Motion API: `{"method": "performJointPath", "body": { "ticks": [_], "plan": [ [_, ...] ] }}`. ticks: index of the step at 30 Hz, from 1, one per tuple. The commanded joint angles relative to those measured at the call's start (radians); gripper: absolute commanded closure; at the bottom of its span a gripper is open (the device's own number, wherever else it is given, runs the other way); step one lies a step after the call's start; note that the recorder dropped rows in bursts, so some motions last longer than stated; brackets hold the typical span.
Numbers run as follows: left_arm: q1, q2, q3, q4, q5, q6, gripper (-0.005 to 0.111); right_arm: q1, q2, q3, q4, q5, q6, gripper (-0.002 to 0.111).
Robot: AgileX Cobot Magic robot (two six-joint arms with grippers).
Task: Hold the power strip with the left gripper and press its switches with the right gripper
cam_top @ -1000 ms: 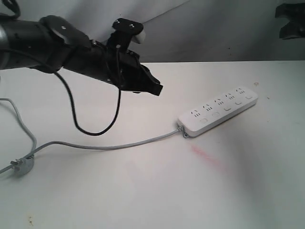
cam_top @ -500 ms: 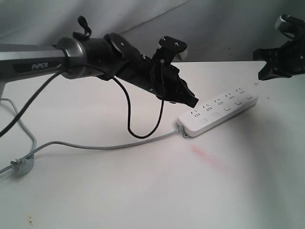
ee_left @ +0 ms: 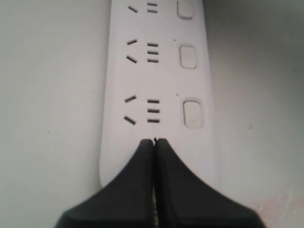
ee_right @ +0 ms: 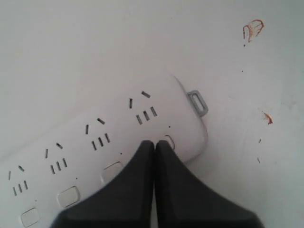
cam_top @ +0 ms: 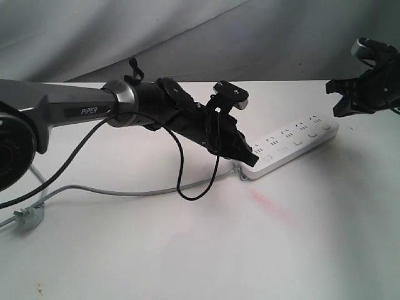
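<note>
The white power strip (cam_top: 289, 147) lies flat on the table, right of centre, with its thin grey cord (cam_top: 125, 190) running off to the left. My left gripper (cam_top: 250, 156), on the "PIPER" arm, is shut with its tips over the strip's cord end (ee_left: 156, 95); nothing is between the fingers. Switches (ee_left: 192, 114) run along one edge of the strip. My right gripper (cam_top: 334, 100) hangs shut above the strip's far end. In the right wrist view its tips (ee_right: 155, 143) cover the end switch (ee_right: 168, 141) on the power strip (ee_right: 95, 147).
A small grey plug (cam_top: 28, 217) lies at the far left on the cord. The left arm's black cable loop (cam_top: 200, 187) dangles over the cord. A red smear (cam_top: 272, 205) marks the white table (cam_top: 187, 250). A grey backdrop rises behind.
The left arm has swept right and down until its shut tips reached the strip's cord end. The right gripper has come in from the upper right and lowered toward the strip's far end.
</note>
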Motion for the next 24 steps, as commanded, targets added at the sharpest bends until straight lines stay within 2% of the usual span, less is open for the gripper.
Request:
{"method": "performJointPath", "body": {
  "ticks": [1,17,24],
  "plan": [
    [-0.004,0.006,-0.007,0.003,-0.010,0.009,0.107,-0.005,0.021,-0.006,0.022,-0.010,-0.022,0.108],
    [-0.004,0.006,-0.007,0.003,-0.007,0.009,0.107,-0.003,0.079,-0.006,0.025,-0.027,-0.029,0.108],
    [-0.004,0.006,-0.007,0.003,-0.007,0.009,0.107,0.011,0.078,-0.006,0.113,-0.045,-0.093,0.108]
  ]
}}
